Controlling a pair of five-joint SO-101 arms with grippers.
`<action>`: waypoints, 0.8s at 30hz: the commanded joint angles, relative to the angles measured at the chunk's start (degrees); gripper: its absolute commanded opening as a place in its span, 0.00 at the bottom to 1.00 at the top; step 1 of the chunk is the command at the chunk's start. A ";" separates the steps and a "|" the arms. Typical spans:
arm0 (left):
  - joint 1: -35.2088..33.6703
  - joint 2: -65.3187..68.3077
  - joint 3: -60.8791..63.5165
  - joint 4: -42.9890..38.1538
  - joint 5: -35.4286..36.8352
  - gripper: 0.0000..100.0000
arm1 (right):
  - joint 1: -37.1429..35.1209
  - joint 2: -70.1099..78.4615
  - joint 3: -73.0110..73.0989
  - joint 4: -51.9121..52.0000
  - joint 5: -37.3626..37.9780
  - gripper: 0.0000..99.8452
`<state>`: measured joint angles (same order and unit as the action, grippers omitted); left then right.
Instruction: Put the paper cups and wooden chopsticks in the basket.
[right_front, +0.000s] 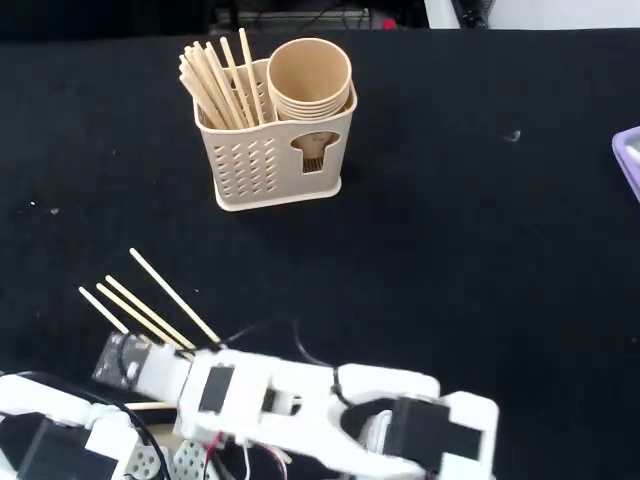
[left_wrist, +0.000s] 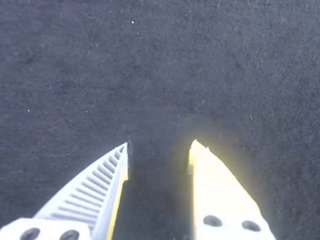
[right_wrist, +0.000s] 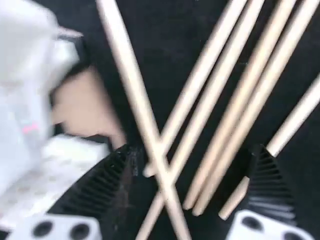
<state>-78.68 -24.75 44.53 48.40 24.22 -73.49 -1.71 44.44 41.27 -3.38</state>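
Right gripper (right_wrist: 194, 150): open, with loose chopsticks (right_wrist: 201, 75) lying crossed between its jaws. Left gripper (left_wrist: 160, 145): open, above the table (left_wrist: 150, 60). Basket (right_front: 262, 165) with stacked cups (right_front: 310, 75): well beyond both.

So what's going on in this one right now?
The right gripper is open over loose chopsticks on the table, several lying between its jaws. The left gripper is open above bare tabletop. The basket already holds a stack of paper cups in one compartment and standing chopsticks in the other.
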 joint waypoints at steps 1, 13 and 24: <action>0.04 -0.53 -3.12 -0.88 0.62 0.20 | 6.59 1.45 -3.30 -1.76 0.44 0.33; 0.04 -0.53 -3.12 -0.88 0.62 0.20 | 16.70 1.71 -4.00 -2.29 10.20 0.23; 1.01 -0.53 -1.98 -0.53 0.62 0.20 | 18.20 -3.91 -2.68 0.79 14.07 0.03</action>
<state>-78.68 -24.75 44.53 48.40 24.22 -56.88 -1.10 43.12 40.31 9.80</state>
